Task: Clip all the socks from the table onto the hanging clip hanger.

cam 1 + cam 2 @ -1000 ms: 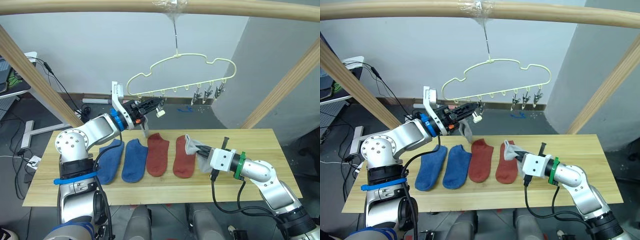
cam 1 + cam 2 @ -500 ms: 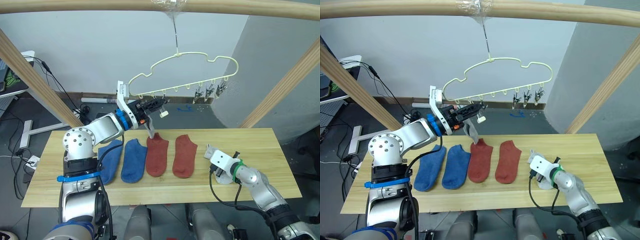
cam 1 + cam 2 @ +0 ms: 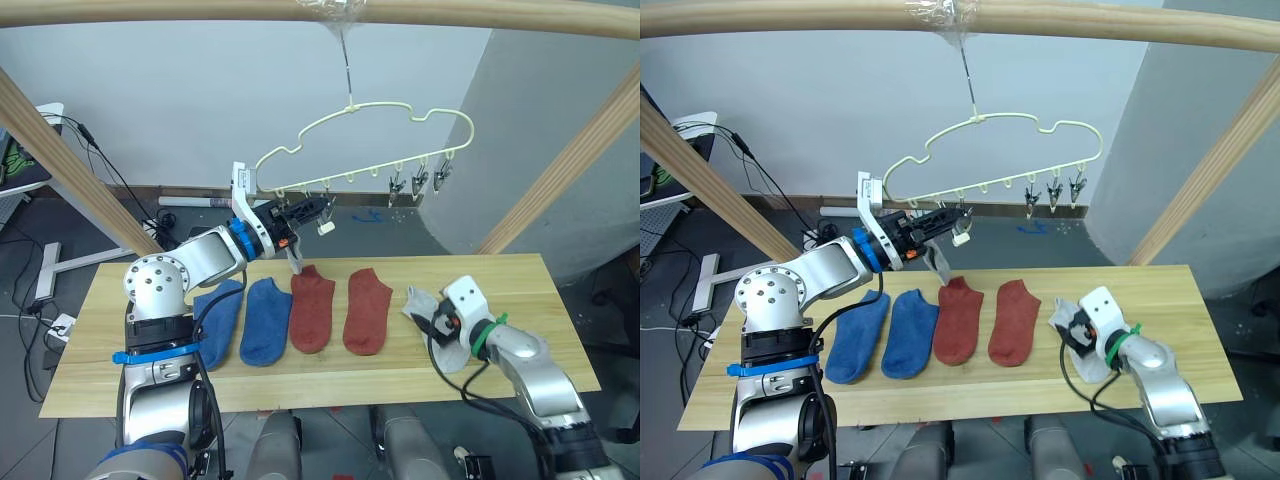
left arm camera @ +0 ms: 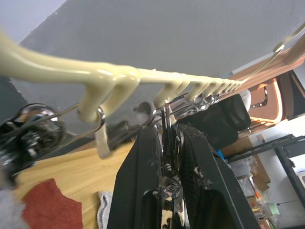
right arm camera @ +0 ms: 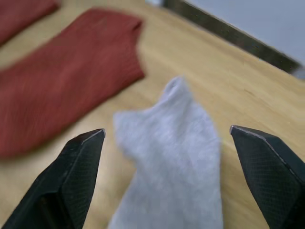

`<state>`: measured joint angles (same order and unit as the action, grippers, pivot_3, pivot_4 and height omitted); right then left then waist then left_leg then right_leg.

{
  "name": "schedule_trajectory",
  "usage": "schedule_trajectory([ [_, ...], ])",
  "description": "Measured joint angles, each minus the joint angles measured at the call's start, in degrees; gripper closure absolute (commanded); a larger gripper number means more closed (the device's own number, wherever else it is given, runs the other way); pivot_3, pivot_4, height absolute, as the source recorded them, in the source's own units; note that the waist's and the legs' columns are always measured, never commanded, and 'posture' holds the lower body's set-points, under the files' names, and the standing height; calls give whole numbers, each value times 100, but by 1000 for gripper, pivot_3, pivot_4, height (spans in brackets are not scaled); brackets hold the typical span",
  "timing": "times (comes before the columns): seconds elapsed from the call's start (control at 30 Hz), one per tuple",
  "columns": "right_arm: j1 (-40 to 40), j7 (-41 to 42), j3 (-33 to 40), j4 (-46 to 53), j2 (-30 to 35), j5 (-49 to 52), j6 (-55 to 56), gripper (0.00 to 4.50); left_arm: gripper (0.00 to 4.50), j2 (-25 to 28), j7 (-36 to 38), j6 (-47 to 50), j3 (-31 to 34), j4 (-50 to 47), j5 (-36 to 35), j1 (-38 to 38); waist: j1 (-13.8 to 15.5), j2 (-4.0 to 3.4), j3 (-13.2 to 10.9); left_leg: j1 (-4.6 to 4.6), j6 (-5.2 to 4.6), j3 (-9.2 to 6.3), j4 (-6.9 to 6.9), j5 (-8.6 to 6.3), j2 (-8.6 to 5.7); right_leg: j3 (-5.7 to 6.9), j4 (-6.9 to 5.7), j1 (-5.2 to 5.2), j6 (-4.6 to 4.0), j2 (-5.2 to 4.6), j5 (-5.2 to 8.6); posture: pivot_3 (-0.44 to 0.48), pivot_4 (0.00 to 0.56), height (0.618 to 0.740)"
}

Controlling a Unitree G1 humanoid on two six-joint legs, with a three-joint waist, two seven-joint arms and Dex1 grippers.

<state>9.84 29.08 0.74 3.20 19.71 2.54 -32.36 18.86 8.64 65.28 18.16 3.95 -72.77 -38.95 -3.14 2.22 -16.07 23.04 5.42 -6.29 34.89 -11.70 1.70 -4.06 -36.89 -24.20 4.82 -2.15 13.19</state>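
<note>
Left hand (image 4: 164,157) pinched on a hanger clip (image 4: 166,125), right hand (image 5: 167,176) spread wide over grey sock (image 5: 174,152) on table (image 3: 560,300)

Two blue socks (image 3: 243,318) and two rust-red socks (image 3: 340,309) lie flat side by side on the left and middle of the light plank table (image 3: 560,290), toes toward the near edge. A grey sock (image 3: 440,330) lies crumpled to their right. Another grey sock (image 3: 296,256) hangs from the left end of the pale-yellow cloud-shaped clip hanger (image 3: 366,140) above the table's far edge.
</note>
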Motion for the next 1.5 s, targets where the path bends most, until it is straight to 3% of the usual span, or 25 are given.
schedule_trajectory([
  [0.1,105,-254,86,-364,-68,88,-459,19,4264,4,18,41,13,0,1,1,41,0,0,3,-1,-6,-5,-1,0,6,2,0,-2,0,1,-10,271,740],
  [0.3,28,-312,-101,-668,-20,54,-352,19,4264,17,56,54,14,1,21,-3,45,-1,0,4,1,-3,-4,-3,-1,5,4,-2,20,0,-10,-1,266,740],
  [0.37,27,-316,-104,-685,-15,77,-327,372,4264,18,56,57,19,1,20,-3,37,0,0,2,1,-3,-4,-3,0,5,2,-2,20,0,-10,-1,266,740],
  [0.43,10,-284,-185,-719,59,75,-216,897,4264,21,54,59,21,0,20,-1,31,0,0,3,1,-2,-3,-3,-1,4,4,-2,19,0,-9,-1,266,740],
  [0.77,-126,104,-715,-832,378,-123,705,4415,4264,21,-44,69,28,-5,-9,8,30,1,-1,4,1,-2,-4,-4,-1,4,4,-2,23,0,-11,15,273,740],
  [1.03,454,894,-929,17,456,293,614,4465,4264,12,-243,225,248,7,-415,-6,-12,-3,-21,3,1,-4,-3,-3,0,4,0,-6,29,1,-14,16,277,740],
  [1.27,1127,995,-874,1103,149,1236,-856,4465,4264,121,-330,400,253,7,-792,-10,34,-4,-22,24,2,-11,-3,-4,0,9,3,-18,28,0,-13,2,270,740],
  [1.5,1446,979,-875,1673,197,1680,-1442,4465,4264,171,-398,422,247,84,-855,-17,57,-4,-22,29,2,-14,-3,-4,0,13,5,-22,27,0,-13,-4,273,740],
])
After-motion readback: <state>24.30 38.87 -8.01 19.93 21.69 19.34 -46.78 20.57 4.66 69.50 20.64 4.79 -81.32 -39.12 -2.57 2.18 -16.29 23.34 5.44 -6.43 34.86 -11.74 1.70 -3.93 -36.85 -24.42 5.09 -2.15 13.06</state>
